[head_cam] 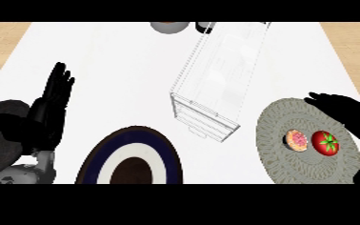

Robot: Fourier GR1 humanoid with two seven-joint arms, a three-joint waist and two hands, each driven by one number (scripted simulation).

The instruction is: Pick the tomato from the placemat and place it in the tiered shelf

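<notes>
The tomato (pixel 325 142) lies on the placemat (pixel 277 145). The right hand (pixel 343 108), open and empty, hovers just beyond the tomato; the left hand (pixel 51 106) rests open, far left of the shelf (pixel 219 76).

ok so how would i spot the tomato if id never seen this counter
Look to the round grey placemat at the counter's right, beside the clear shelf. Two small round things lie on it, just below the right robot hand. The tomato is the right-hand one, red with a green star-shaped stalk; its neighbour is pinkish.
</notes>
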